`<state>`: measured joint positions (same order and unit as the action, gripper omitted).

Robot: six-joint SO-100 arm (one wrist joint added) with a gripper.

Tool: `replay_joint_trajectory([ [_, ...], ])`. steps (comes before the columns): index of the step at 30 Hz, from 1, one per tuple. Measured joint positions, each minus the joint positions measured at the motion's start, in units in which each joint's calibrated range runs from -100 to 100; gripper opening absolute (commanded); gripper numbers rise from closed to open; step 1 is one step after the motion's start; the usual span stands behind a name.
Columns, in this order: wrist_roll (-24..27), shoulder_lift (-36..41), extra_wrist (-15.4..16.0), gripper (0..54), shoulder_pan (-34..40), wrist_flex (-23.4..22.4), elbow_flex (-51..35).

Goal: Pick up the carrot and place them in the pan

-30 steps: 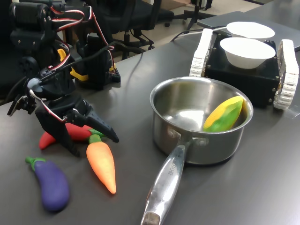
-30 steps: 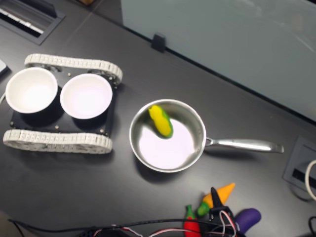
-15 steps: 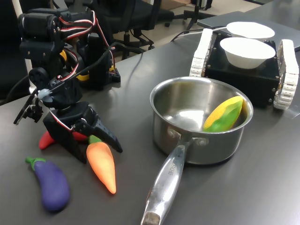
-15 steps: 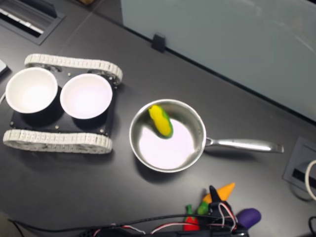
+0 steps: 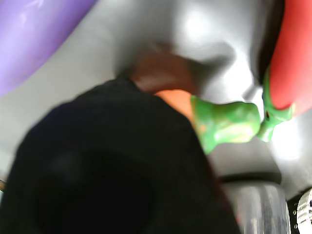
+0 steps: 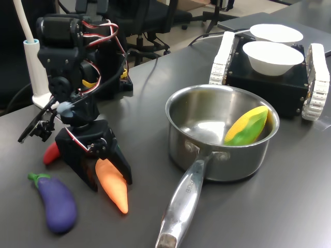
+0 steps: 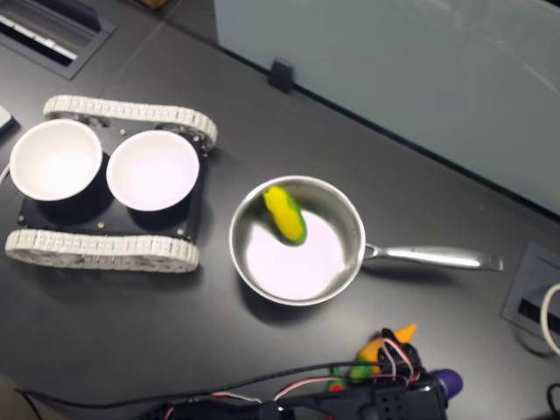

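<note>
The orange carrot [image 6: 115,188] lies on the dark table, pointed end toward the first exterior view's bottom. My gripper [image 6: 107,173] is down over its thick end, open, one black finger on each side and close to it. In the wrist view a black finger [image 5: 112,165] covers most of the carrot [image 5: 176,100]; only a strip of orange and its green top show. The steel pan [image 6: 227,165] stands to the first exterior view's right, handle [image 6: 183,201] toward the front, with a yellow-green corn cob [image 6: 248,126] inside. In the second exterior view the carrot [image 7: 401,333] peeks out beside the gripper [image 7: 387,354], below the pan [image 7: 234,241].
A red chili [image 6: 50,153] lies just behind the gripper and a purple eggplant [image 6: 57,201] to its left in the first exterior view. Two white bowls [image 6: 271,56] sit on a black tracked base [image 6: 264,85] behind the pan. The arm's base and cables stand at the back left.
The arm has straightened up and the gripper has come down over the carrot's thick end, now hiding its green top. The carrot, pan and corn have not moved.
</note>
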<state>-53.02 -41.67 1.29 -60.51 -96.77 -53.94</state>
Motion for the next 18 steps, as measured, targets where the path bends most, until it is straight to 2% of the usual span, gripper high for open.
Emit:
replay_joint_trajectory([
  [5,0.05,-0.34,-2.20,14.3,1.43,0.08,-0.54],
  [11,-0.29,-0.51,-2.20,0.4,2.31,0.17,-0.54],
  [18,-0.98,-0.34,-2.11,0.3,2.75,0.17,-0.63],
])
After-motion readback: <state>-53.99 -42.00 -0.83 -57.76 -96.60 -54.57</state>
